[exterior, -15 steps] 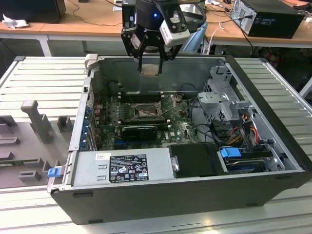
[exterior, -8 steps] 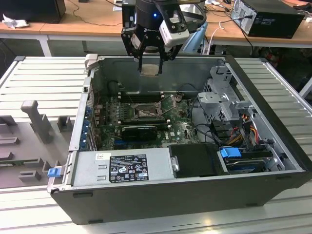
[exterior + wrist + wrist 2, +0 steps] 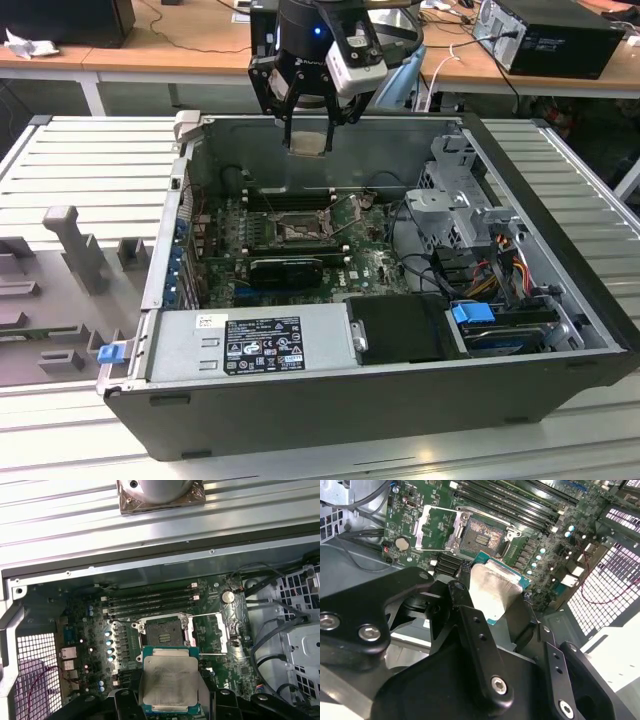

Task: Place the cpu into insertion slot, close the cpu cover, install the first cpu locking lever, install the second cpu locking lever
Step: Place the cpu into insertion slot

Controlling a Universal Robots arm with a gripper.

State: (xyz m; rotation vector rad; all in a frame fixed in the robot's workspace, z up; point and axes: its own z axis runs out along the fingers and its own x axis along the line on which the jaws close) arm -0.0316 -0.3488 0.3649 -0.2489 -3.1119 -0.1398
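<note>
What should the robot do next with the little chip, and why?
Probably ease it down over the insertion slot. The gripper holds the cpu well above it, and the cpu cover is flipped open, leaving the slot bare.

Exterior view: off the arm, high and oblique, well back; takes in the whole open computer case (image 3: pixel 330 405), with the gripper (image 3: pixel 308 128) above its far wall. First wrist view: on the arm, looking steeply down past the gripped cpu (image 3: pixel 169 680) onto the motherboard (image 3: pixel 125 645), near. Second wrist view: nearer still, slanted, looking over the black fingers (image 3: pixel 480 645). Shared by all three: cpu, motherboard, insertion slot (image 3: pixel 162 635).
</note>
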